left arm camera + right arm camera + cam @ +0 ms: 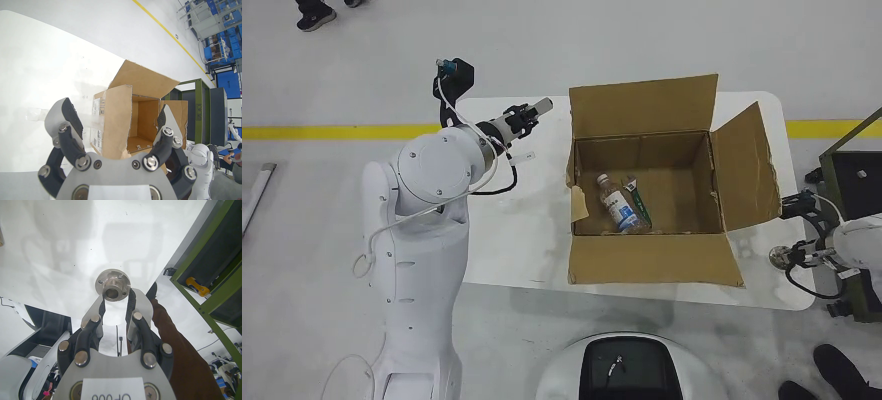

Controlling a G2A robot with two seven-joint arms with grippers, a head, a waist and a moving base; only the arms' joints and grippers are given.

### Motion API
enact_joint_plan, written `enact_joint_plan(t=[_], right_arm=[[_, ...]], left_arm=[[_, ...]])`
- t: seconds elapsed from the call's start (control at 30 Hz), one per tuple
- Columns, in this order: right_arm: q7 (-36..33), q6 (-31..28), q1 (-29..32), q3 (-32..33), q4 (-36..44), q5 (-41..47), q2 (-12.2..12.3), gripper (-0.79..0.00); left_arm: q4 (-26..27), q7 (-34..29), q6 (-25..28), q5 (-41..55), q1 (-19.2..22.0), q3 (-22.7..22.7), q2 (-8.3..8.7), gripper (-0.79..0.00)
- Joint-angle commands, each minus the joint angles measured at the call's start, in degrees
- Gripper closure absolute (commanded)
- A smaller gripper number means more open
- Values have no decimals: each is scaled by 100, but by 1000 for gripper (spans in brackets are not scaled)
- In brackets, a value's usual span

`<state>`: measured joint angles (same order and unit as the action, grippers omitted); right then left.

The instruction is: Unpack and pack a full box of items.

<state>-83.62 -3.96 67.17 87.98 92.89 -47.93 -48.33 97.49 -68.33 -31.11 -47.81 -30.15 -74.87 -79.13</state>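
An open cardboard box [652, 260] stands on the right half of the white table [512, 230], its flaps spread. On its floor lie a clear bottle [617, 205] with a blue and white label and a green packet [640, 206] beside it. My left gripper [534, 110] hovers open over the table's far left part, level with the box's side [111, 113], nothing between its fingers [71, 113]. My right gripper [117, 295] is part open at a round metal flange [112, 283] on the table's near right edge [783, 257].
A green metal rack [854, 165] stands off the table's right end; on a shelf [217, 262] lies a yellow and blue object [196, 286]. A clear plastic piece [36, 116] lies on the table against the box's left side.
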Motion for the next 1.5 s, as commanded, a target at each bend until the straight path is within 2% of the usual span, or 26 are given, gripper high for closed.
enact_joint_plan(t=[0.0, 1.0, 1.47], right_arm=[[36, -1, -5, -14, -45, -8, 2, -296], [98, -43, -149, -271, -130, 137, 36, -320], [139, -32, -203, -402, -233, 112, 46, -268]], left_arm=[[0, 0, 0, 0, 0, 0, 0, -785], [0, 0, 0, 0, 0, 0, 0, -785], [0, 0, 0, 0, 0, 0, 0, -785]])
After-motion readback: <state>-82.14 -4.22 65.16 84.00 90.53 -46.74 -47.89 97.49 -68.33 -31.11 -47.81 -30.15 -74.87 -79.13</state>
